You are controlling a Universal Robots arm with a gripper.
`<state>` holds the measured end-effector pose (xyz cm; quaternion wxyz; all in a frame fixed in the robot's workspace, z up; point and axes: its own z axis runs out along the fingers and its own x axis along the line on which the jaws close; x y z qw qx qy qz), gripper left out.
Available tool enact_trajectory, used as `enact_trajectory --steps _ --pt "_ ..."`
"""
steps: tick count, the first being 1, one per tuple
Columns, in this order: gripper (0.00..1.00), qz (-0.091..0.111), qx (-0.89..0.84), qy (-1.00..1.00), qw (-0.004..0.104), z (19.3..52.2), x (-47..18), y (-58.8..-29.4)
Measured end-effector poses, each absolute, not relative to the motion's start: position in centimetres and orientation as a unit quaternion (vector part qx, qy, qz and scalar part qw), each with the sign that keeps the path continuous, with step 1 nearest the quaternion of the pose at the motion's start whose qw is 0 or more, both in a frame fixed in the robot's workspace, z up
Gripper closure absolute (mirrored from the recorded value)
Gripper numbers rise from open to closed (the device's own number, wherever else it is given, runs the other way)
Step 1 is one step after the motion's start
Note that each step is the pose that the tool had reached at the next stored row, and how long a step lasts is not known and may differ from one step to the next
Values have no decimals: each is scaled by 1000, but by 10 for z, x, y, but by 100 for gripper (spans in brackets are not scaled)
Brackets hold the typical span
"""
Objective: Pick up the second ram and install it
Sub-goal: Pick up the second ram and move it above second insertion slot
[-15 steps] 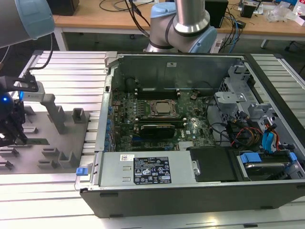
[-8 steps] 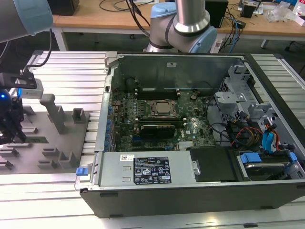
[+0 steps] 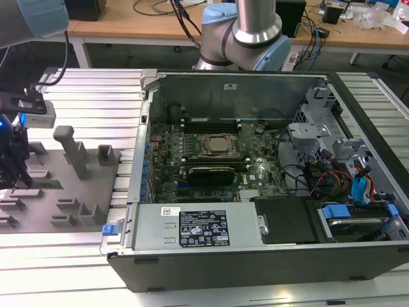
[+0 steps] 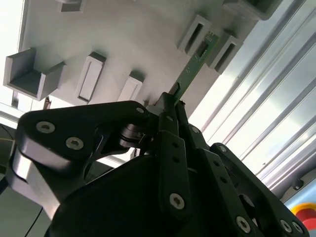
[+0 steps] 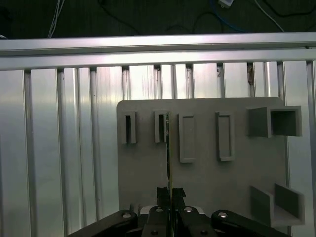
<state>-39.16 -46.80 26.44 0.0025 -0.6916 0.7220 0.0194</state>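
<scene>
The second ram [image 4: 195, 64] is a thin green stick held on edge above the grey holder plate [image 4: 123, 44]. Its far end appears between two raised slot blocks [image 4: 224, 49]. My gripper [image 4: 173, 101] is shut on the near end of the stick. The first wrist view shows the ram [image 5: 169, 158] edge-on as a thin line, with the black fingers [image 5: 162, 193] pressed against both of its sides. In the exterior view my gripper [image 3: 14, 179] hangs low over the holder plate [image 3: 83, 192] at the far left, well apart from the open computer case [image 3: 255, 256].
The motherboard [image 3: 255, 163] lies inside the case, with a CPU socket [image 3: 219, 146] between long black memory slots [image 3: 206, 125]. Grey upright blocks [image 3: 73, 150] stand on the holder plate. Ribbed aluminium rails [image 5: 59, 148] surround the plate. The arm base [image 3: 246, 32] rises behind the case.
</scene>
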Motion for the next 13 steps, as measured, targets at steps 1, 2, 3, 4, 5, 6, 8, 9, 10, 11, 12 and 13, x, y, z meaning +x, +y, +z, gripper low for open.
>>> enact_trajectory --steps 1,2,3,4,5,6,8,9,10,11,12,13 --pt "86 19 -692 722 3 265 -392 -468" --pt "86 20 -692 722 3 266 -392 -468" --pt "86 20 -692 722 3 267 -392 -468" --pt "86 20 -692 722 3 269 -392 -468" --pt "86 20 -692 722 3 270 -392 -468" --pt "86 20 -692 722 3 271 -392 -468" --pt "86 20 -692 722 3 272 -392 -468" --pt "86 20 -692 722 3 273 -391 -468" --pt "86 20 -692 722 3 274 -391 -468" --pt "86 20 -692 722 3 275 -392 -468" --pt "86 20 -692 722 3 276 -391 -468" --pt "86 20 -692 722 3 277 -391 -468"
